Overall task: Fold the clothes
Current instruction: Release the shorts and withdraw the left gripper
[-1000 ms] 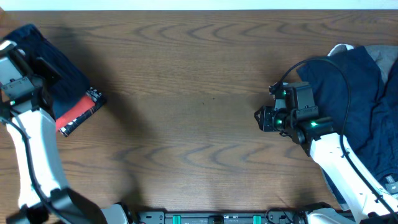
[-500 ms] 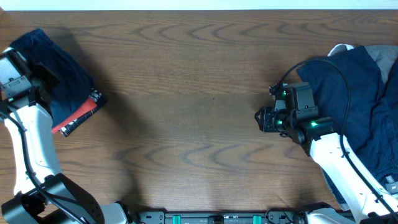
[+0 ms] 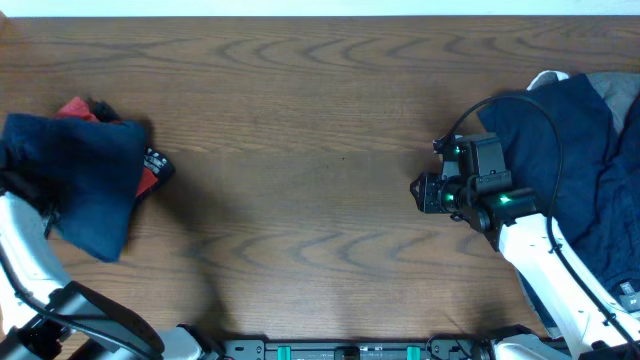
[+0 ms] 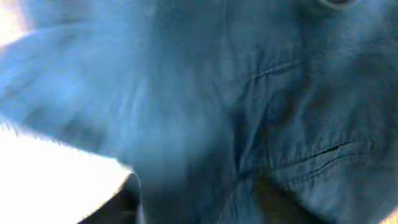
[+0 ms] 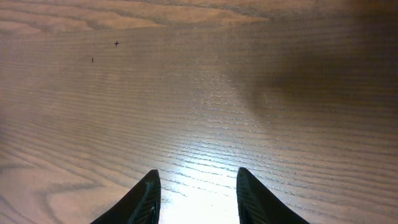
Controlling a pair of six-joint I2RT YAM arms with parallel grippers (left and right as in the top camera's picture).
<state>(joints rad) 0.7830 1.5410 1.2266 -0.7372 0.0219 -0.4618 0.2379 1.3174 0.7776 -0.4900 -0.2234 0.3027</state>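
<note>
Overhead, dark navy fabric shorts (image 3: pixel 85 190) are laid on a red cloth garment (image 3: pixel 75 108) at frame left, presumably for stacking; left gripper is opening, right gripper (image 5: pixel 196 186) is held parted, empty.

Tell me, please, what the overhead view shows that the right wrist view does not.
Only the overhead view shows a navy garment at the table's left end, with a red garment peeking out at its edge, and a pile of navy clothes at the right end. Only the right wrist view shows the right gripper up close, its fingers apart with nothing between them, and glare on the wood ahead. Both views share the wooden table and that gripper.
</note>
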